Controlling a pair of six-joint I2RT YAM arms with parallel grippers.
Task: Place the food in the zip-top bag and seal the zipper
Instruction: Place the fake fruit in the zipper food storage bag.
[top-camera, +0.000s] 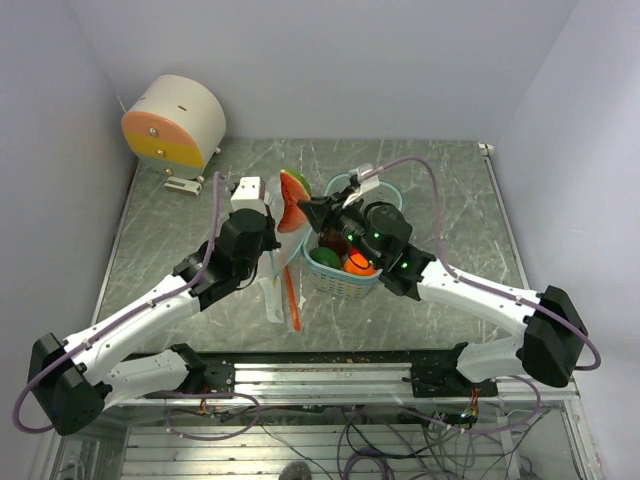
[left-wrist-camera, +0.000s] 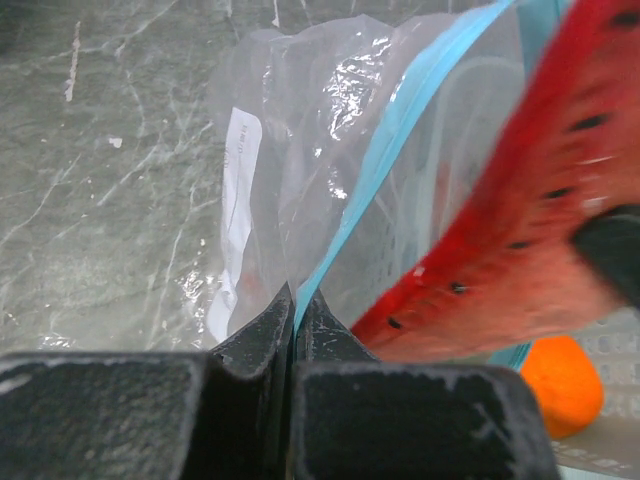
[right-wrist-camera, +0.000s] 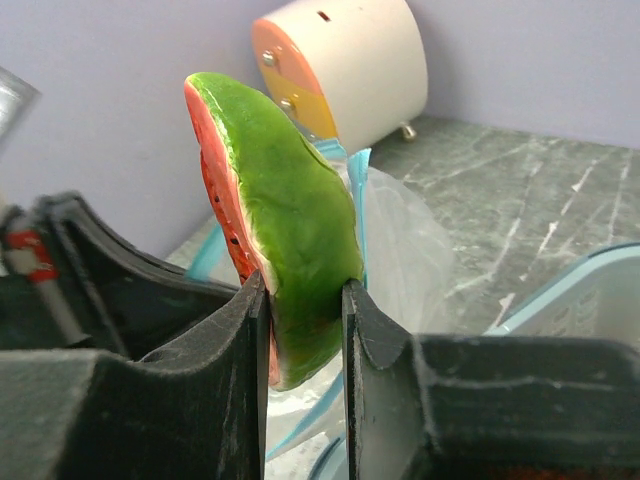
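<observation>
In the view from above, the table (top-camera: 170, 260) has free marble on the left and at the far right, and walls close both sides. A round cream device (top-camera: 175, 122) stands at the back left corner. The teal tub (top-camera: 352, 285) sits in the middle with a green fruit (top-camera: 323, 257) and an orange fruit (top-camera: 358, 265) inside. The left gripper (top-camera: 272, 243) and the right gripper (top-camera: 306, 212) meet just beside the tub, above the zip-top bag (top-camera: 278, 295).

In the left wrist view, the left gripper (left-wrist-camera: 295, 322) is fully closed and pinches the bag's (left-wrist-camera: 300, 150) edge by the blue zipper strip. The watermelon slice (left-wrist-camera: 530, 230) hangs near, to the right.

In the right wrist view, the right gripper (right-wrist-camera: 305, 290) is partly closed and clamps the watermelon slice (right-wrist-camera: 290, 220) upright, rind facing right. The bag (right-wrist-camera: 405, 240) lies just behind it.
</observation>
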